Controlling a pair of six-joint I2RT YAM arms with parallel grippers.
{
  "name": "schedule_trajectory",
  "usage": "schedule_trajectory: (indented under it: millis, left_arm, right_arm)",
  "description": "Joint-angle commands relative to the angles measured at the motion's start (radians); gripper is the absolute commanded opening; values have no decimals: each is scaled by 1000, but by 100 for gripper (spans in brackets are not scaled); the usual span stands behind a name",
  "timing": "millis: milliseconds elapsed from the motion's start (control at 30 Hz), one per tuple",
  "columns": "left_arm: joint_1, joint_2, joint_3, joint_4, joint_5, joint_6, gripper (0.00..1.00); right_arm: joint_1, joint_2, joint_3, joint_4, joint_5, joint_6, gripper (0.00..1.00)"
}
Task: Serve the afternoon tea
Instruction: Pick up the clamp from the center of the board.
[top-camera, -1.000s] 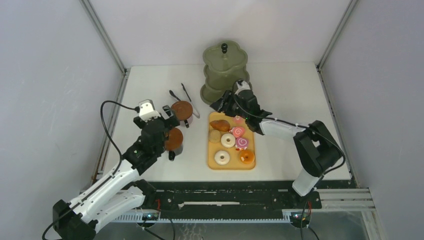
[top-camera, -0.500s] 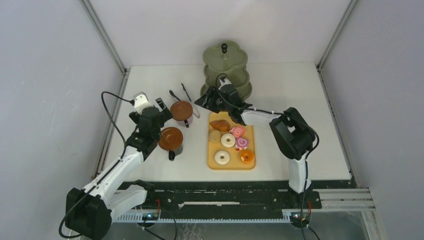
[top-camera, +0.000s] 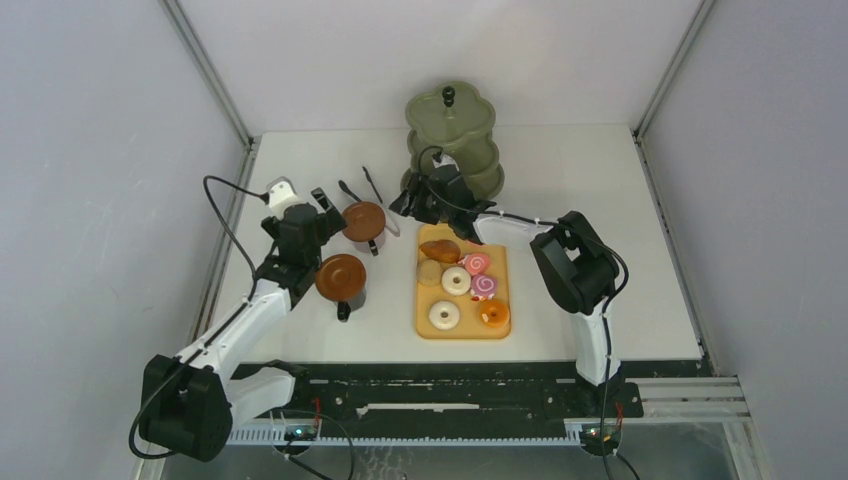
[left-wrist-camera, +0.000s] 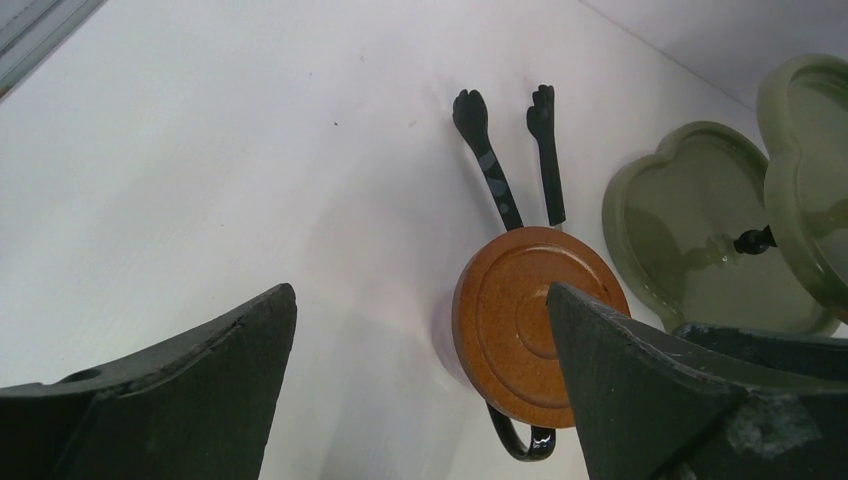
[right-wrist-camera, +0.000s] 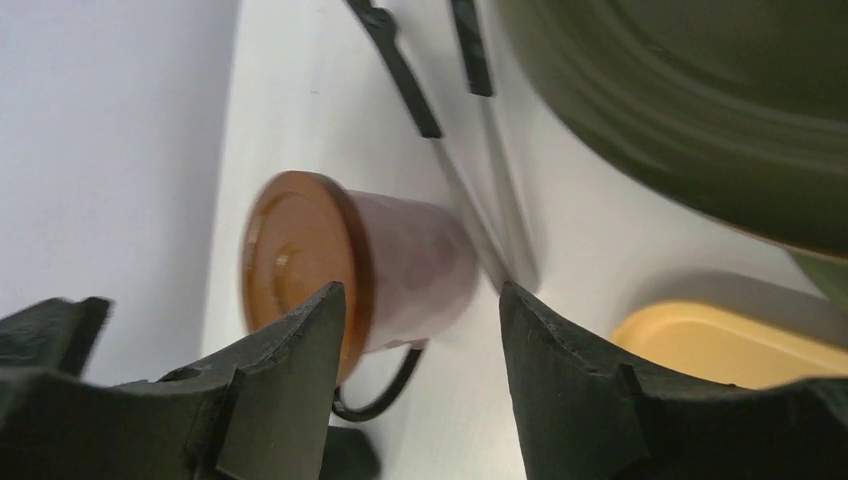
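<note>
The left gripper (left-wrist-camera: 420, 296) is held spread wide beside a saucer-topped cup (left-wrist-camera: 515, 320). The right gripper (right-wrist-camera: 420, 290) is held parted and empty (near the stand (top-camera: 452, 140)). Cakes (top-camera: 476, 264) are laid on the tray (top-camera: 468, 328).

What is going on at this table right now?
Two robot arms are serving afternoon tea. The left end effector, open and empty, is beside the far cup; the right end effector, also open and empty, is between the stand and the tray. The pastries all sit on the tray; none shows on the stand.
</note>
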Motion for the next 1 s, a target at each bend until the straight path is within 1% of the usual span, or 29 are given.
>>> schedule_trajectory:
  millis: [0, 233, 367, 633, 967]
  left_arm:
    - [15, -4, 64, 43, 18, -28, 100]
    - [20, -10, 62, 45, 29, -63, 100]
    - [20, -9, 61, 44, 31, -78, 99]
    - [20, -25, 44, 52, 11, -98, 99]
    - [20, -33, 34, 73, 8, -124, 99]
  right_arm:
    - [9, -52, 18, -112, 113, -138, 65]
    - [10, -45, 28, -180, 130, -247, 59]
    - [13, 1, 100, -221, 124, -270, 56]
    - [33, 123, 276, -327, 128, -315, 52]
    - [46, 212, 420, -431, 157, -345, 48]
